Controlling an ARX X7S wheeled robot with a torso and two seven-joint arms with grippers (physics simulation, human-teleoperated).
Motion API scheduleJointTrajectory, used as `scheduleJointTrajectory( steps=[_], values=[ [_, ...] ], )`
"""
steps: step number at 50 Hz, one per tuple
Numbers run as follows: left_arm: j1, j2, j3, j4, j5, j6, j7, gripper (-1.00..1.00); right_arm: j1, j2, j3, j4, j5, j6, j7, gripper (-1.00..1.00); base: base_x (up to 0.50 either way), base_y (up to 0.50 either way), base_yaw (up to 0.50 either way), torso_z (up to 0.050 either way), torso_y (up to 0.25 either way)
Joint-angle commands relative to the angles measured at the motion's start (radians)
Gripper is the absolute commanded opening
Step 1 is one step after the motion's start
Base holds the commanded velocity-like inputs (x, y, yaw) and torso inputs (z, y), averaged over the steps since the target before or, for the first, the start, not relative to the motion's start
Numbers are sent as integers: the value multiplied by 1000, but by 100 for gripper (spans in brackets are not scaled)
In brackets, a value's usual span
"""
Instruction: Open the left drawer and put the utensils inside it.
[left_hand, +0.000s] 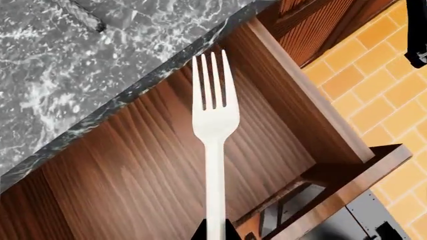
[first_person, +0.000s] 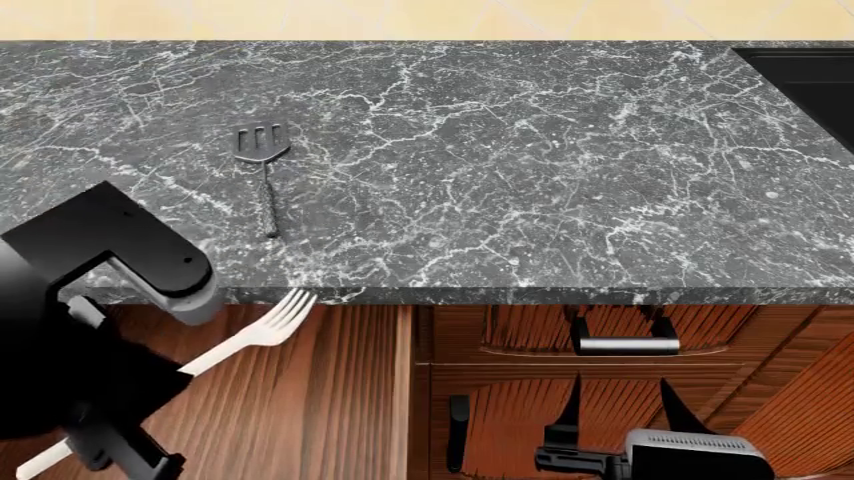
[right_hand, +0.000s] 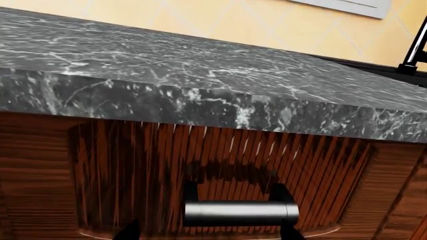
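The marble countertop (first_person: 534, 150) fills the upper half of the head view, and below its front edge, at about 7 o'clock, the left drawer (first_person: 334, 400) already stands pulled out with its striped floor bare, so the opening step looks done. Neither utensil lies inside yet. The fork (first_person: 260, 335) is held over the open drawer, tines toward 1 o'clock and just short of the counter edge; in the left wrist view the fork (left_hand: 215, 150) hangs above the wood-grain floor, handle running down into the left gripper (left_hand: 215, 232), whose dark fingers pinch it closed around the middle of the handle. The left arm's black bulk sits at 8 o'clock, reaching in over the drawer. The spatula (first_person: 264, 175) is untouched on the counter at about 10 o'clock, head away from the robot, so by my reckoning roughly half the work remains: release the fork, then fetch the spatula. The right gripper (first_person: 617, 395) hangs at 5 o'clock, fingers spread and empty, facing another drawer's silver bar handle (right_hand: 240, 212).
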Motion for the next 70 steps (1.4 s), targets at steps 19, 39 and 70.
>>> scheduleJointTrajectory(
  steps=[19, 39, 70],
  values=[
    [191, -10, 12, -66, 156, -18, 85, -100, 3, 18, -14, 10, 19, -7, 17, 100, 0, 0, 0, 0, 0],
    [292, -70, -24, -155, 286, 33, 168, -100, 4, 29, -24, 10, 28, -8, 30, 100, 0, 0, 0, 0, 0],
    [367, -114, -57, -239, 518, 154, 209, -100, 6, 46, -40, 10, 42, -9, 49, 100, 0, 0, 0, 0, 0]
  ],
)
